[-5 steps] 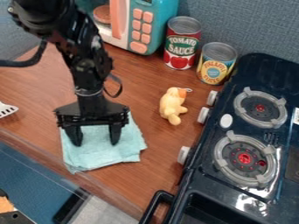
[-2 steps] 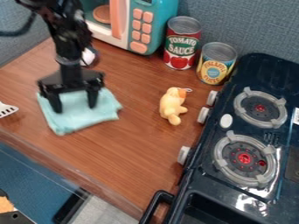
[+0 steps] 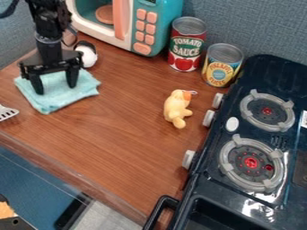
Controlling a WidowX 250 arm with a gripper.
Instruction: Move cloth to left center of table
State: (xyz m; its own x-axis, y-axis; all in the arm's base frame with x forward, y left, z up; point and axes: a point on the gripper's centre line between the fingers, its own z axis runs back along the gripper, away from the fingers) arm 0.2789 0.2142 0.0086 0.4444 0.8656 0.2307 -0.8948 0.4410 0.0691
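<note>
At ten o'clock on the tabletop (image 3: 132, 139), the cloth (image 3: 60, 102) lies fairly flat, partly beneath my pincer (image 3: 55, 89). I have the pincer wide, one finger well apart from the other, both tips down on the fabric and nothing pinched between them. I take the cloth to be roughly where it belongs, perhaps a touch toward the back, so I judge the job nearly done.

What worries me is that, as I read it, only pressure can move the cloth. Should I ease off too much during a slide, the tips would skate over it and leave it behind; should I bear down too hard, it could bunch up or the arm (image 3: 53, 20) could strain against the wood.

Another push toward one o'clock might run the cloth into the white ball (image 3: 88, 57), which sits near its far corner and could be nudged toward the microwave (image 3: 157, 40). Pulling it toward seven or eight could catch the spatula (image 3: 5, 110). Release has its own risk: if I shut the pincer before lifting, I would gather a fold and carry it off. I'd go straight up, tips apart.
</note>
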